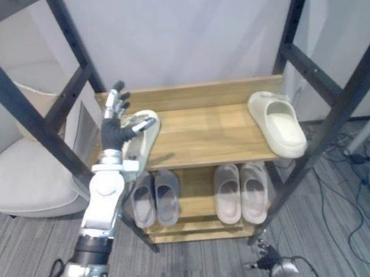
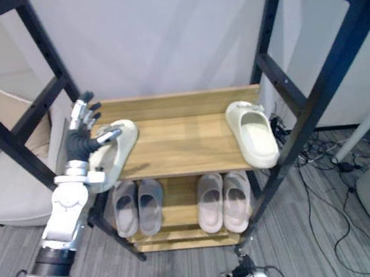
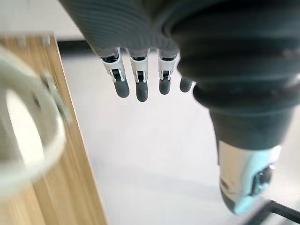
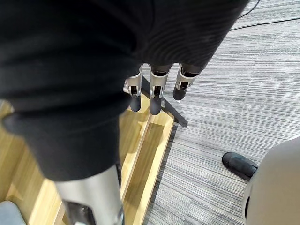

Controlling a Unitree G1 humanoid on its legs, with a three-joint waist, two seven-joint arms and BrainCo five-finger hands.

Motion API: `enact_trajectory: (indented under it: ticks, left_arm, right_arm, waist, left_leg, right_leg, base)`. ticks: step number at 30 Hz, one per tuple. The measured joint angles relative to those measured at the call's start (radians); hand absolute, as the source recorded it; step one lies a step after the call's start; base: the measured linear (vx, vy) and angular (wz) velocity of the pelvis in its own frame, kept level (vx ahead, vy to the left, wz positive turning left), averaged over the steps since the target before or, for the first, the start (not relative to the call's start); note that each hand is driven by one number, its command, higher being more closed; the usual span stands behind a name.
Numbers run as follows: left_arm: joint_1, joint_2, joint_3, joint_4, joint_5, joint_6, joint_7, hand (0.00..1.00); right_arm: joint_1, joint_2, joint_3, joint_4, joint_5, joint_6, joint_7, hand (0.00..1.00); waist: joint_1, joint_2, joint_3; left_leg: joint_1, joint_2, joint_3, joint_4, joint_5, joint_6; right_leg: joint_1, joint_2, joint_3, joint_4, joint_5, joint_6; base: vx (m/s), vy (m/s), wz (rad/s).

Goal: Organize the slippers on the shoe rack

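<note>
A cream slipper (image 1: 148, 135) lies at the left end of the wooden top shelf (image 1: 202, 136), its heel hanging over the front edge. My left hand (image 1: 115, 129) is in the air above that slipper, open, fingers straight and thumb spread. In the left wrist view the straight fingers (image 3: 140, 82) are beside the slipper (image 3: 23, 140). A second cream slipper (image 1: 278, 124) rests at the shelf's right end. My right hand (image 1: 270, 260) hangs low near the floor, and its fingers (image 4: 154, 93) are straight.
On the lower shelf (image 1: 195, 194) stand a grey pair (image 1: 155, 197) and a beige pair (image 1: 240, 192). Black frame posts (image 1: 15, 105) flank the rack on both sides. A white cushioned seat (image 1: 21, 175) is at the left, and cables (image 1: 342, 180) lie at the right.
</note>
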Motion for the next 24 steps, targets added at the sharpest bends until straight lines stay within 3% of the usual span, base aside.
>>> enact_trajectory:
  ticks: [9, 24]
  left_arm:
    - [-0.071, 0.077, 0.018, 0.091, 0.053, 0.032, 0.009, 0.00]
    - [-0.080, 0.126, 0.020, 0.188, 0.289, 0.068, 0.009, 0.00]
  right_arm:
    - [0.000, 0.002, -0.029, 0.000, 0.000, -0.001, 0.009, 0.00]
    - [0.002, 0.002, -0.032, -0.004, 0.000, -0.005, 0.009, 0.00]
  waist:
    - [-0.001, -0.003, 0.007]
    - [-0.004, 0.011, 0.029]
  left_leg:
    - [-0.006, -0.006, 0.003, -0.002, -0.001, 0.001]
    - [-0.007, -0.008, 0.025, -0.015, 0.001, 0.003]
  right_leg:
    - [-0.009, -0.003, 0.005, 0.000, 0.002, 0.000]
    - [-0.028, -0.003, 0.030, 0.000, 0.008, 0.000]
  base:
    - [0.01, 0.006, -0.01]
    - [-0.01, 0.008, -0.05]
